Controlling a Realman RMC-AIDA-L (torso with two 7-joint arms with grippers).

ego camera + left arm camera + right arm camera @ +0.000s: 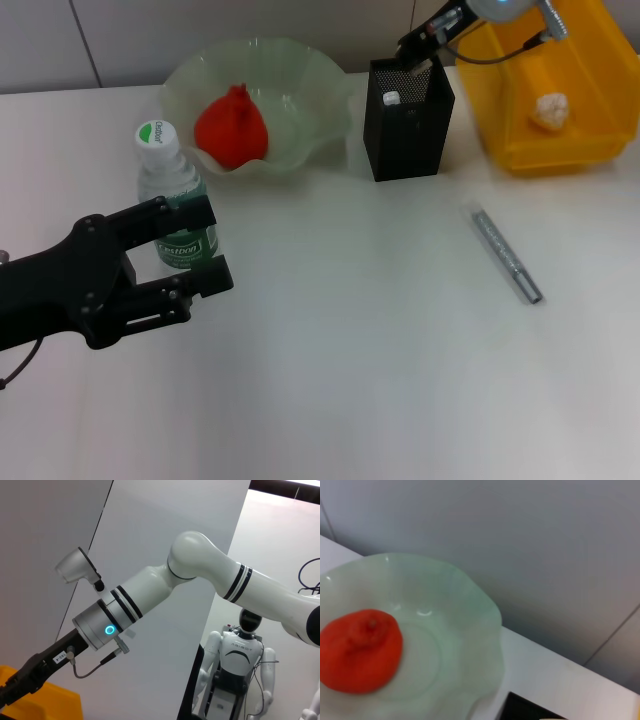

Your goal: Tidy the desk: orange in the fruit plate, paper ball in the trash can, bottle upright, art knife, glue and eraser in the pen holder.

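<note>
The bottle point(176, 205) stands upright on the desk point(350, 330), left of centre. My left gripper point(200, 250) is in the air, higher than its label, with fingers spread open; I cannot tell if they touch the bottle. The orange point(232, 125) lies in the fruit plate point(310, 90); the right wrist view shows the orange point(360, 650) there too. The paper ball point(550, 112) sits in the trash can point(560, 150). My right gripper point(420, 45) hovers over the pen holder point(408, 130), which holds a white-topped stick point(391, 98), seemingly the glue. The art knife point(505, 255) lies on the desk at right. The eraser seems to be in my right gripper's fingers.
The fruit plate, pen holder and trash can line the desk's back edge by the wall. In the left wrist view my right arm point(200, 575) reaches over the trash can's corner point(45, 705), and another robot point(240, 665) stands far behind.
</note>
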